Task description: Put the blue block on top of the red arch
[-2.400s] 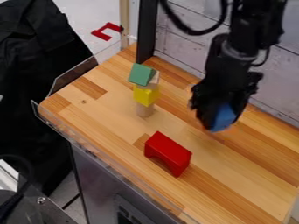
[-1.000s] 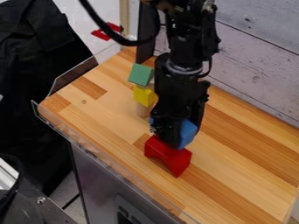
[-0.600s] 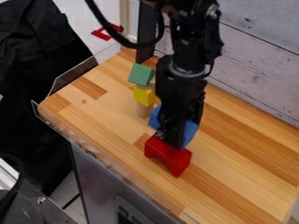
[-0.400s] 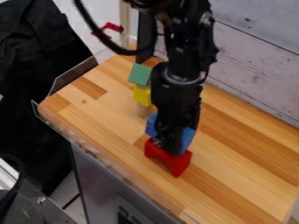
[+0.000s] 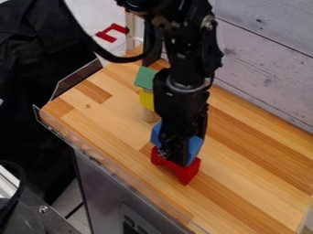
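Jaws closed round blue block (image 5: 195, 146) mid-length, ends out both sides; long axis roughly along red arch (image 5: 185, 173) below. Contact unclear.

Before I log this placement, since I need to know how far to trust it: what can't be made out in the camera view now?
In the camera view:
- The middle of the blue block: behind the gripper.
- Whether the blue block touches the red arch: the gripper covers much of where they would meet.
- The right-hand parts of the green block and yellow block: behind the arm.
- The arm's upper end: cut off by the top edge.
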Robot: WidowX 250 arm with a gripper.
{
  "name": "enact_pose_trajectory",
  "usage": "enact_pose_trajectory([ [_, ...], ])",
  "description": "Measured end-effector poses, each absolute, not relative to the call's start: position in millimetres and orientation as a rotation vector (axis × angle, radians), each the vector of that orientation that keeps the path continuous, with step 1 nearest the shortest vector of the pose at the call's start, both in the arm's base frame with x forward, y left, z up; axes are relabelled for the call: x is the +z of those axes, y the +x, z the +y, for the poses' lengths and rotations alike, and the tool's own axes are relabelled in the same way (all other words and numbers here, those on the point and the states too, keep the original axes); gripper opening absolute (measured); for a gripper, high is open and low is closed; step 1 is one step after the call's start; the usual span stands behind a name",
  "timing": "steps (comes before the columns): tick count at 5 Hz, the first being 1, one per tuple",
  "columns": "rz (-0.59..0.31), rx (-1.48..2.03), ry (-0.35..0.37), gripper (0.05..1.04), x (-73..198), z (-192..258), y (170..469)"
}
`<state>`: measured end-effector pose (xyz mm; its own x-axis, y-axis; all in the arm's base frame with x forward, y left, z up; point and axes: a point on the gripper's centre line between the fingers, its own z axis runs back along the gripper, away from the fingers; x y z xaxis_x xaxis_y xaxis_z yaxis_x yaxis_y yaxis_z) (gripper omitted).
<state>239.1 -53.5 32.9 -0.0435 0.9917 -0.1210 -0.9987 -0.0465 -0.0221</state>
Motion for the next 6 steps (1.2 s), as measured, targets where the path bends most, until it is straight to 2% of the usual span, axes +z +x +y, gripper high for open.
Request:
enact_pose_trajectory([
  [1, 0.078, 1.612, -0.131, 0.583, 33.2, -55.9, 240.4],
  [2, 0.081, 1.609, -0.145, 0.628, 33.1, -57.6, 241.7],
  [3, 0.107, 1.636, -0.161, 0.923, 32.6, -60.6, 241.6],
  [4, 0.128, 1.670, -0.189, 1.004, 29.3, -61.3, 239.5],
  [5, 0.126, 1.669, -0.205, 1.000, 29.3, -61.4, 240.1],
  [6, 0.070, 1.585, -0.216, 1.000, 51.9, -55.4, 254.7],
])
